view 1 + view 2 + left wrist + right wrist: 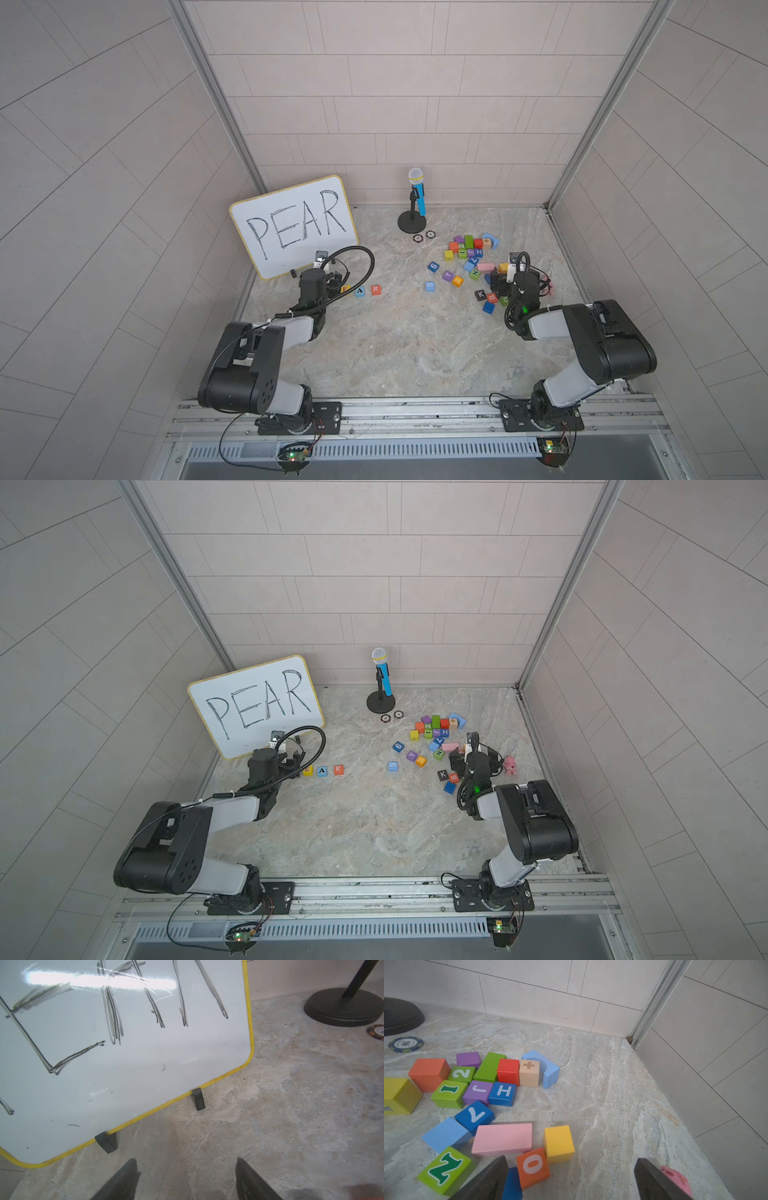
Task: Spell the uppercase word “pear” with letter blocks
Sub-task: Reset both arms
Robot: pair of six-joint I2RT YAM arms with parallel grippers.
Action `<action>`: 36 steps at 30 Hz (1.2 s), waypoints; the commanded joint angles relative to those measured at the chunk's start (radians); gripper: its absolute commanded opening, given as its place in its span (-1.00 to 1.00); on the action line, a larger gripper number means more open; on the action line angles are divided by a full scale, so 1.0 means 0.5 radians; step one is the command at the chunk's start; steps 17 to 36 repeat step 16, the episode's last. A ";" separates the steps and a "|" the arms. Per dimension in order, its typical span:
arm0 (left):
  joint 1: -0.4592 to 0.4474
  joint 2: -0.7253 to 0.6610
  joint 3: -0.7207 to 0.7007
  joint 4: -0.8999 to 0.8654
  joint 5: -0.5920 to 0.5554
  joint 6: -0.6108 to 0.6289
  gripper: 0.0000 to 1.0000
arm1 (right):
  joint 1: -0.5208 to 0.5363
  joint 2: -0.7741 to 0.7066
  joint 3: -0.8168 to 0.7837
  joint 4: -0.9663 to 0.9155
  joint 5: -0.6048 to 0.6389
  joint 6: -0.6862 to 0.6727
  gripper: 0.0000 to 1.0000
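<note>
While spread and empty, left fingers [122,1182], right fingers [652,1182]; yellow E [308,770], blue A [322,771], orange R [338,769] abreast.

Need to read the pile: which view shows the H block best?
Right wrist: the H block is close and legible. In both top views the H block is tiny; left wrist misses it.

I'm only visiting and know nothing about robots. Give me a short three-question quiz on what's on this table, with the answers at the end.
1. Which word is written on the whiteboard? A) PLUM B) PEAR C) BEAR
2. True or false: the right tool stands open, holding nothing.
3. Which letter shows on the blue block between the yellow E block and the orange-red R block?
Key: 1 B; 2 true; 3 A.
</note>
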 commanded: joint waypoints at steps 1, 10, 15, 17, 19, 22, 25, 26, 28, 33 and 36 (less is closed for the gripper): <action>0.041 0.079 -0.030 0.194 0.053 -0.038 0.51 | -0.011 -0.008 0.010 -0.031 -0.080 0.035 1.00; 0.084 0.182 -0.014 0.283 0.068 -0.099 0.74 | -0.022 -0.001 0.010 -0.023 -0.099 0.039 1.00; 0.110 0.217 -0.034 0.377 0.100 -0.127 1.00 | -0.026 -0.006 0.010 -0.024 -0.105 0.045 1.00; 0.114 0.227 -0.036 0.399 0.102 -0.136 1.00 | -0.027 -0.004 0.008 -0.020 -0.106 0.042 1.00; 0.114 0.227 -0.036 0.399 0.102 -0.136 1.00 | -0.027 -0.004 0.008 -0.020 -0.106 0.042 1.00; 0.114 0.227 -0.036 0.399 0.102 -0.136 1.00 | -0.027 -0.004 0.008 -0.020 -0.106 0.042 1.00; 0.114 0.227 -0.036 0.399 0.102 -0.136 1.00 | -0.027 -0.004 0.008 -0.020 -0.106 0.042 1.00; 0.114 0.227 -0.036 0.399 0.102 -0.136 1.00 | -0.027 -0.004 0.008 -0.020 -0.106 0.042 1.00; 0.114 0.227 -0.036 0.399 0.102 -0.136 1.00 | -0.027 -0.004 0.008 -0.020 -0.106 0.042 1.00; 0.114 0.227 -0.036 0.399 0.102 -0.136 1.00 | -0.027 -0.004 0.008 -0.020 -0.106 0.042 1.00; 0.114 0.227 -0.036 0.399 0.102 -0.136 1.00 | -0.027 -0.004 0.008 -0.020 -0.106 0.042 1.00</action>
